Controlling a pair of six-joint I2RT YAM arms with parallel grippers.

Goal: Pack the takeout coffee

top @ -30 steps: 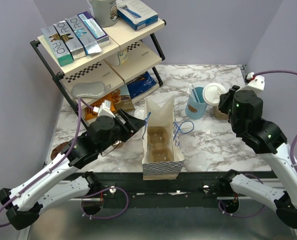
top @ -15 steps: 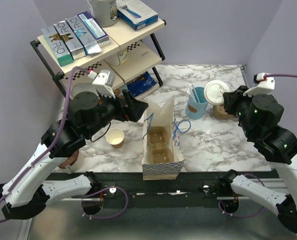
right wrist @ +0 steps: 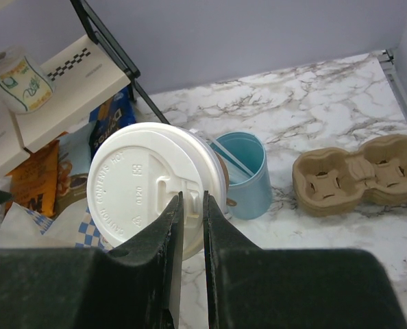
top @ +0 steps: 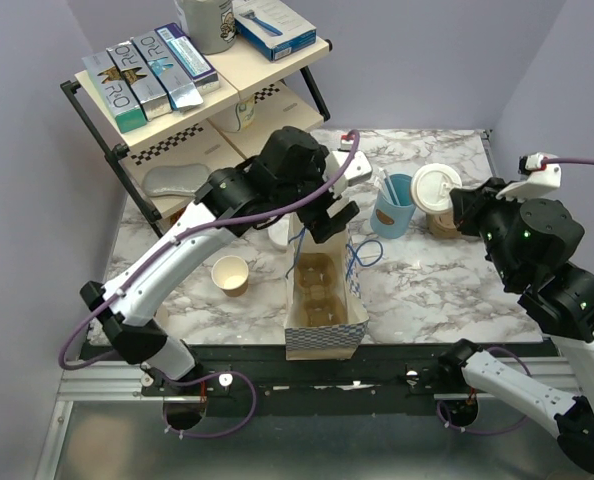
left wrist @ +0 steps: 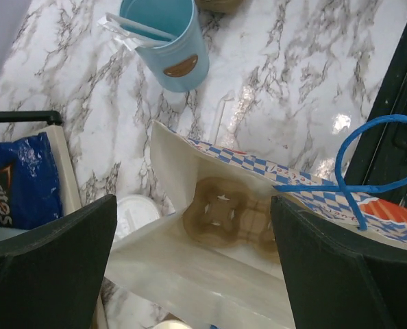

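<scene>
While the marble table [top: 427,290] takes up most of the top view, the shelf rack [top: 177,110] fills its far-L corner w/ boxes on top and a Doritos bag [left wrist: 15,181] at its foot. L arm reaches from the near-L edge across to the middle. The left gripper [top: 325,222] hangs over the far end of the paper bag [top: 322,340], jaws spread wide, nothing btwn them. The bag stands open at table centre, blue handles sticking up at its L and R rims, and a cup carrier [left wrist: 227,219] lies flat on its floor. So the bag mouth is partly covered by that gripper.

R side: the right gripper [right wrist: 192,219] is clamped on the rim of the takeout coffee [right wrist: 135,185], which is held up off the table and tilted, lid on. The blue cup [top: 390,205] w/ straws stands btwn the coffee and the bag. A loose cardboard tray [right wrist: 358,171] lies on the table by the coffee.

Lidless tan cup [top: 230,274] stands L of the bag. Spare white lid [left wrist: 135,212] lies just beside the bag's far-L corner.
</scene>
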